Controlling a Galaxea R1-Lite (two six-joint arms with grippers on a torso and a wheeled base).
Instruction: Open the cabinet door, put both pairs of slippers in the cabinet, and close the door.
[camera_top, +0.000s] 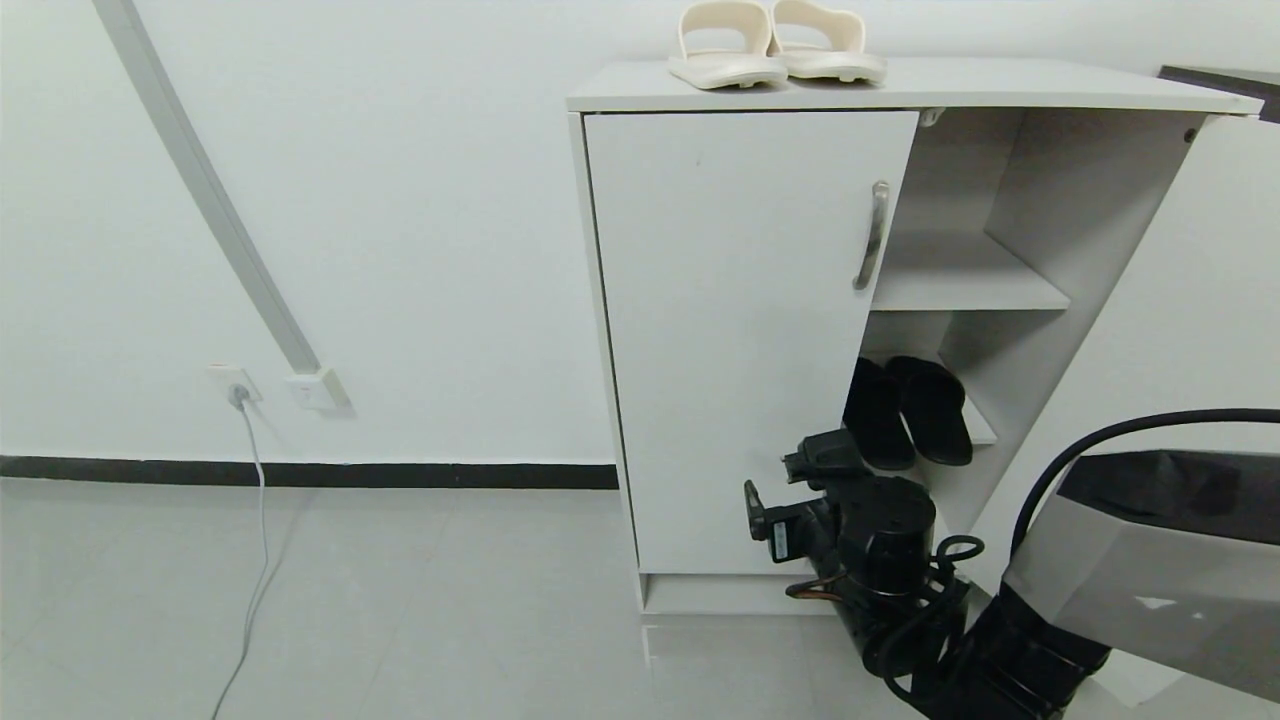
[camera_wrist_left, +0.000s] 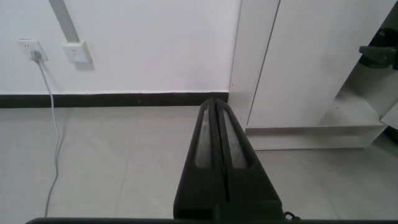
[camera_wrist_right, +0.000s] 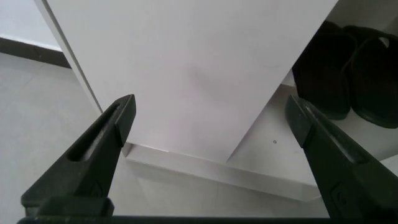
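– Cabinet (camera_top: 1000, 88) first: what is it made of?
– Smooth white board with square edges. It stands on a pale tiled floor (camera_top: 400, 600) against a white wall. Its left door (camera_top: 740, 340) is shut and flat, with a curved metal handle (camera_top: 873, 235) upright near its right edge. Its right door (camera_top: 1190, 300) is swung wide open to the right, showing a bare upper shelf (camera_top: 960, 285) and a lower one.
– And the slippers?
– One pair, the black slippers (camera_top: 910, 410), sits side by side on the lower shelf inside. They are matte and rounded, and partly hidden behind the shut door's edge. The other pair, the cream slippers (camera_top: 775, 45), lies on top of the cabinet toward its left half, side by side and touching. Each has a wide strap and a thick sole.
– How do the grippers stand?
– The right gripper (camera_wrist_right: 211, 155) hangs low near the bottom of the shut door, just left of the black slippers and nearer than they are. Its two dark, wedge-shaped fingers are spread wide with nothing between them. The left gripper (camera_wrist_left: 216, 109) is over the floor to the left of the cabinet, its long fingers pressed together and holding nothing.
– Anything else?
– A wall socket (camera_top: 232, 385) on the far left, with a grey cable (camera_top: 255, 520) trailing down to the floor. A black skirting strip (camera_top: 300, 472) runs along the wall's foot.
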